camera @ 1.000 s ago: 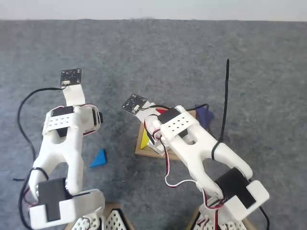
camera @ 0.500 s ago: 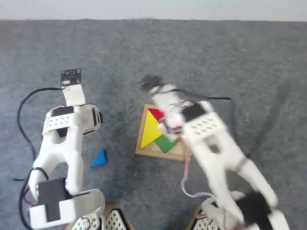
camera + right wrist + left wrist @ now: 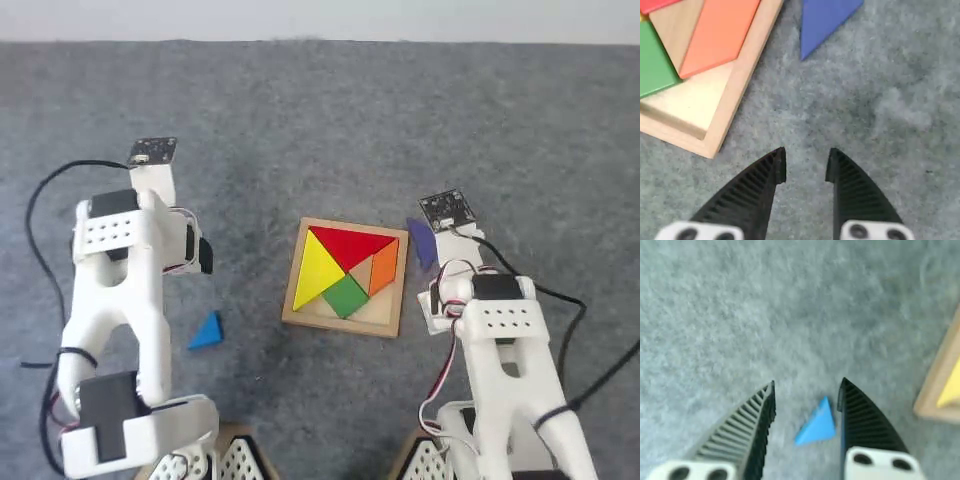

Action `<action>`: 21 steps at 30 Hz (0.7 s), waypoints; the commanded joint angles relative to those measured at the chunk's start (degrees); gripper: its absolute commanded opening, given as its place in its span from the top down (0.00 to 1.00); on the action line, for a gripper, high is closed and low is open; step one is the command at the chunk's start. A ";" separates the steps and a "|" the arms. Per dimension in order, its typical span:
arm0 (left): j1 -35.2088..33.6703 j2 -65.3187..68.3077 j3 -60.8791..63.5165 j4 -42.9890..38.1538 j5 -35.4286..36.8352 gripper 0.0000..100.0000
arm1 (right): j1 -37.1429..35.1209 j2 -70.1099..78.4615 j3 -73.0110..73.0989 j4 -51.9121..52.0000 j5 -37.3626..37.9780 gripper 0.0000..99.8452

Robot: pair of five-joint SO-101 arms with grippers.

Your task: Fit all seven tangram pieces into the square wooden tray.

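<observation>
Left gripper, half open and empty, brackets the small blue wooden triangle, lower left in the high view, apart from the square wooden tray. Centre it, descend straight, clamp opposing edges.

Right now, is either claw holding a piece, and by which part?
Nothing is held. The left claw is open, with the blue triangle lying on the grey mat between its jaws, not clamped. The right claw is open over the mat.
</observation>
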 commanded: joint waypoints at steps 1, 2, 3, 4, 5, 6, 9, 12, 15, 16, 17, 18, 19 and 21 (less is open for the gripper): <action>0.18 -2.64 -2.33 3.52 -3.69 0.80 | 0.92 1.63 -0.53 -1.45 0.00 0.87; 0.09 -2.81 -1.54 3.78 -5.36 0.80 | 0.92 2.77 -0.62 -1.54 0.00 0.87; 0.18 -2.90 -0.84 4.66 -7.30 0.80 | 0.84 3.91 -0.62 -1.54 0.00 0.87; 0.62 -2.90 -0.31 6.59 -9.32 0.80 | 0.84 4.88 -0.70 -1.54 0.00 0.87; 0.62 -2.90 0.04 8.09 -10.99 0.80 | 0.84 5.49 -0.70 -1.63 0.00 0.87; 0.53 -2.99 0.04 9.58 -12.92 0.80 | 0.84 6.11 -0.79 -1.63 0.00 0.87; 0.09 -5.45 0.66 12.84 -20.40 0.80 | 0.75 8.31 -1.58 -2.86 -0.09 0.87; 2.46 -9.14 4.18 13.98 -24.70 0.80 | 0.22 9.80 -1.85 -3.65 -0.09 0.87; 5.36 -10.73 10.15 10.29 -25.85 0.80 | -0.48 10.68 -1.85 -3.47 -0.09 0.87; 6.77 -10.73 12.35 8.26 -26.02 0.80 | -0.66 10.77 -1.85 -3.47 -0.09 0.87; 8.00 -10.81 14.46 6.15 -25.85 0.80 | -0.75 10.86 -1.85 -3.47 -0.09 0.87; 9.32 -10.81 16.31 4.57 -25.76 0.80 | -0.84 10.86 -1.76 -3.47 -0.09 0.87; 10.37 -10.81 17.80 3.08 -25.67 0.80 | -1.01 10.86 -1.76 -3.47 -0.09 0.87; 11.43 -10.81 19.91 1.05 -25.58 0.80 | -1.01 10.86 -1.76 -3.47 -0.18 0.87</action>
